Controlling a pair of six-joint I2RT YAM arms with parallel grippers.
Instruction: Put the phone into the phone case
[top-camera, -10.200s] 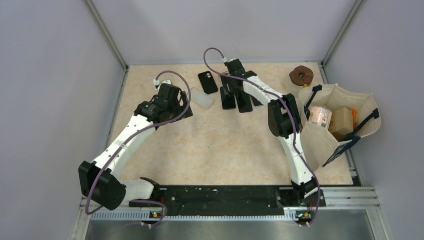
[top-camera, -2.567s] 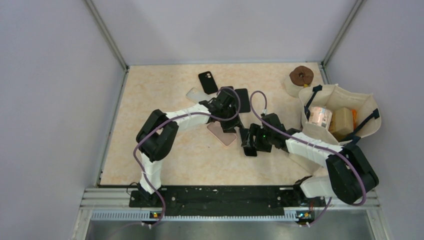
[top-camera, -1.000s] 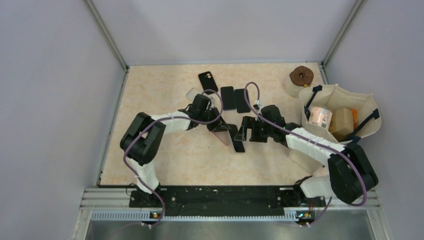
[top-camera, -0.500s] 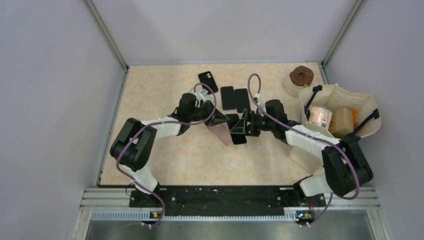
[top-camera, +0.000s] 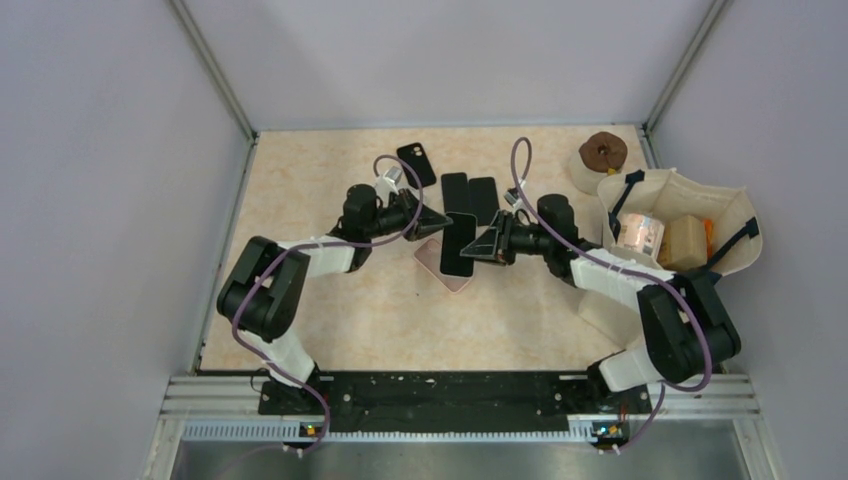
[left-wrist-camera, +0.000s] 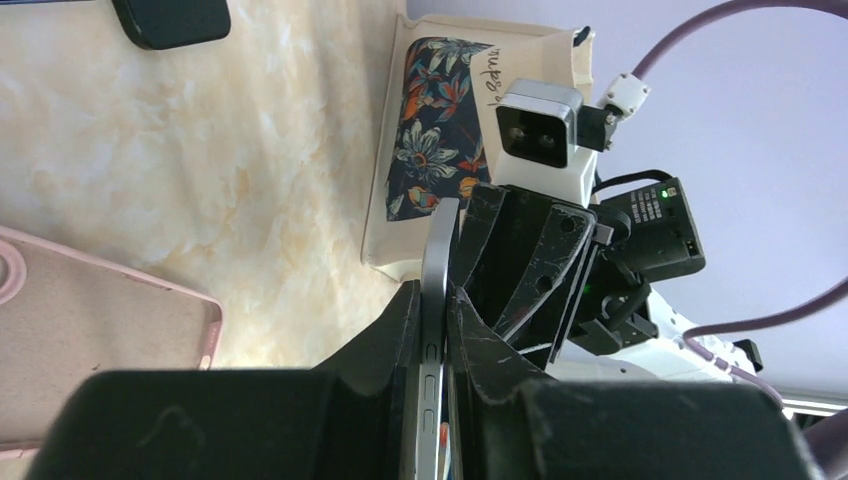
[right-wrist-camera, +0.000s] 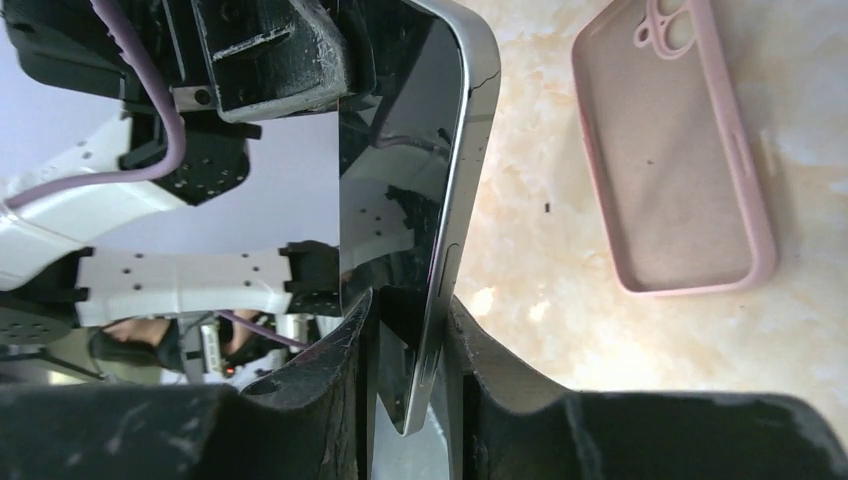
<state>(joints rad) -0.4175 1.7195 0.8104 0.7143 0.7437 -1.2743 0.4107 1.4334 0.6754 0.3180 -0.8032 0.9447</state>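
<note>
A black phone (top-camera: 460, 245) with a silver rim is held flat in mid-air, screen up, between both arms, just above the open pink phone case (top-camera: 455, 283) lying flat on the table. My left gripper (top-camera: 437, 222) is shut on the phone's left end; in the left wrist view the phone's silver edge (left-wrist-camera: 437, 260) sits pinched between the left gripper (left-wrist-camera: 433, 295) fingers. My right gripper (top-camera: 478, 248) grips the other end; in the right wrist view the phone (right-wrist-camera: 410, 150) sits in the right gripper (right-wrist-camera: 405, 310), with the case (right-wrist-camera: 670, 150) beyond it.
Two black phones (top-camera: 456, 193) (top-camera: 484, 198) and a black case (top-camera: 415, 164) lie at the back of the table. A cream tote bag (top-camera: 680, 240) with items stands at the right, a brown roll (top-camera: 603, 152) behind it.
The left arm has moved right and closed on the phone over the pink case. The right gripper has come in from the right and closed from wide open onto the phone's other end.
</note>
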